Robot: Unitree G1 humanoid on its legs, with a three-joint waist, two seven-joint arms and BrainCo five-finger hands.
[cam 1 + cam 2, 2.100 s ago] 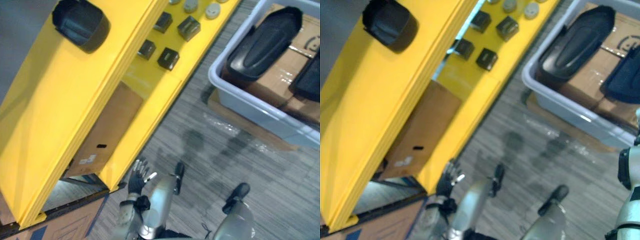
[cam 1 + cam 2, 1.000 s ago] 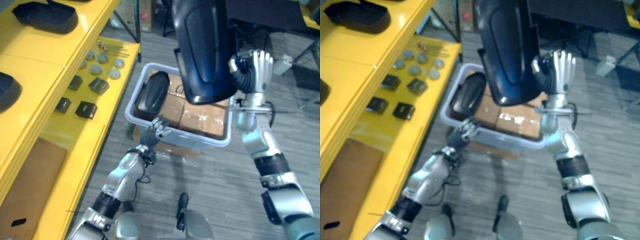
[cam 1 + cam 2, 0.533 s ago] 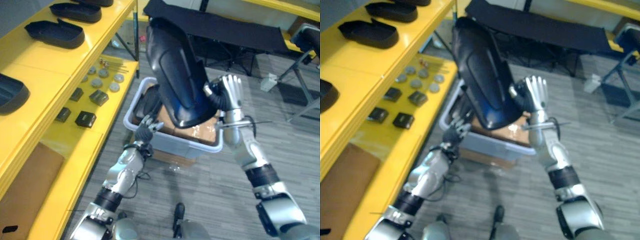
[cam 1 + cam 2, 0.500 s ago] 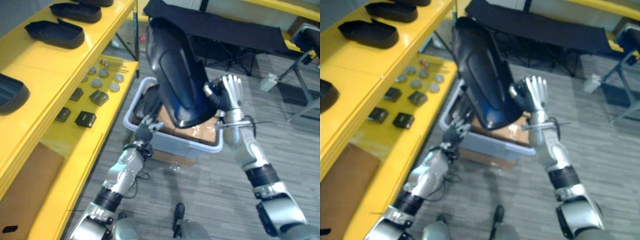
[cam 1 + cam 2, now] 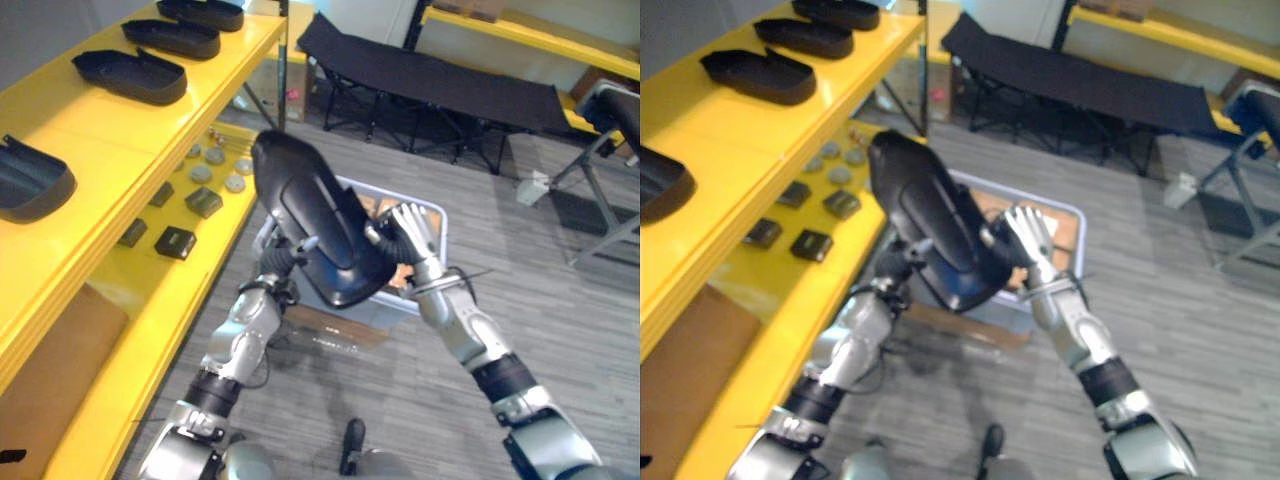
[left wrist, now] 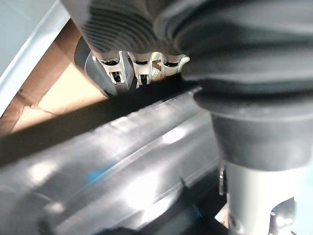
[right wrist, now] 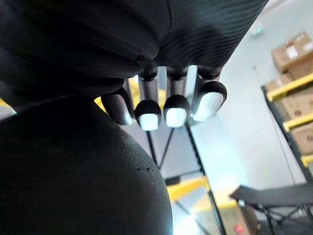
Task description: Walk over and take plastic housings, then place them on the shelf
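The yellow shelf (image 5: 120, 130) carries dark housings (image 5: 130, 75) along its top board. Just off its edge, above the grey bin (image 5: 395, 195), a big black housing (image 5: 320, 235) is being held. The right hand (image 5: 408, 232) is closed on the housing's edge. The left hand (image 5: 283, 258) is tucked beneath, its grip impossible to tell.

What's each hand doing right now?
Left hand: cannot be told, partly behind the housing.
Right hand: closed, gripping the housing.

Bright even light from above, pale glare on the yellow shelf (image 5: 120, 130), soft sheen on the black housing (image 5: 315, 225), faint shadows on the grey floor (image 5: 560, 330)
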